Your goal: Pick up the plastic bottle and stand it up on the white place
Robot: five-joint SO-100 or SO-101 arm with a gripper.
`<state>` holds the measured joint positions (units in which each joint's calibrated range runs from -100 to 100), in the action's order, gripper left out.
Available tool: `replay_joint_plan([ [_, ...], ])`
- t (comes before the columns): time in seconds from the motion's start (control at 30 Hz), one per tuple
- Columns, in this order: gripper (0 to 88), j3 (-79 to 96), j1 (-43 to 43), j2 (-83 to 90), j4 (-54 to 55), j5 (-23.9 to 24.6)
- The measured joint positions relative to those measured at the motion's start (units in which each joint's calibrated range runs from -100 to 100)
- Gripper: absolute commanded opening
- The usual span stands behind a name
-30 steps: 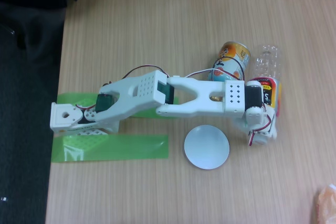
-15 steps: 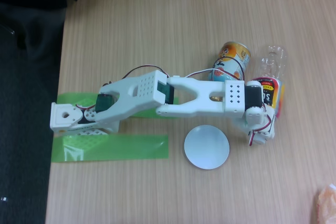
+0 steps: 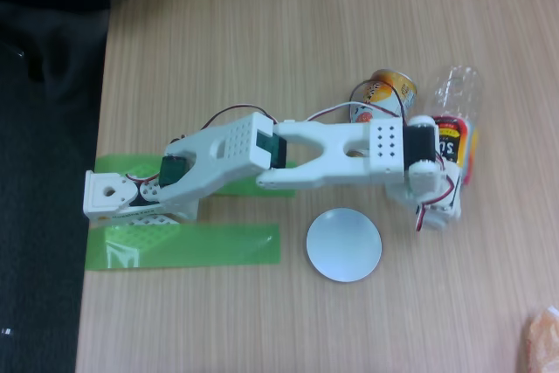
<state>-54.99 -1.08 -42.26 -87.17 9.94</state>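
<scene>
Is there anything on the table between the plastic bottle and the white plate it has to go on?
Nothing visible lies on the wood between the plastic bottle and the white plate. The orange can sits just left of the bottle, away from that path.

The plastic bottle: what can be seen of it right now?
The plastic bottle is clear and see-through, with a red, yellow and black label band. Its bare end points toward the top of the fixed view. The arm's wrist covers its lower part, so the gripper's hold cannot be judged. An orange can sits just left of it; the white plate lies apart, lower left.
</scene>
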Motion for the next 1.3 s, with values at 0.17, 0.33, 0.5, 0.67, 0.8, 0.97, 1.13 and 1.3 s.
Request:
replay_joint_plan([
  [0.17, 11.2, -4.07, -0.07, 2.02, -4.76, 0.0],
  [0.33, 11.1, -6.96, -0.07, 4.8, -6.37, 0.11],
  [0.5, 11.1, -7.05, -0.07, 7.58, -6.54, 0.11],
  [0.67, 11.1, -7.05, -0.07, 9.6, -6.54, 0.11],
  [0.8, 11.1, -7.05, -0.07, 11.78, -6.54, 0.11],
  [0.97, 11.1, -7.05, -0.07, 15.4, -6.54, 0.11],
  [1.13, 11.1, -7.05, -0.07, 20.03, -6.54, -0.05],
  [1.3, 11.1, -7.05, 0.82, 27.36, -6.54, -0.05],
])
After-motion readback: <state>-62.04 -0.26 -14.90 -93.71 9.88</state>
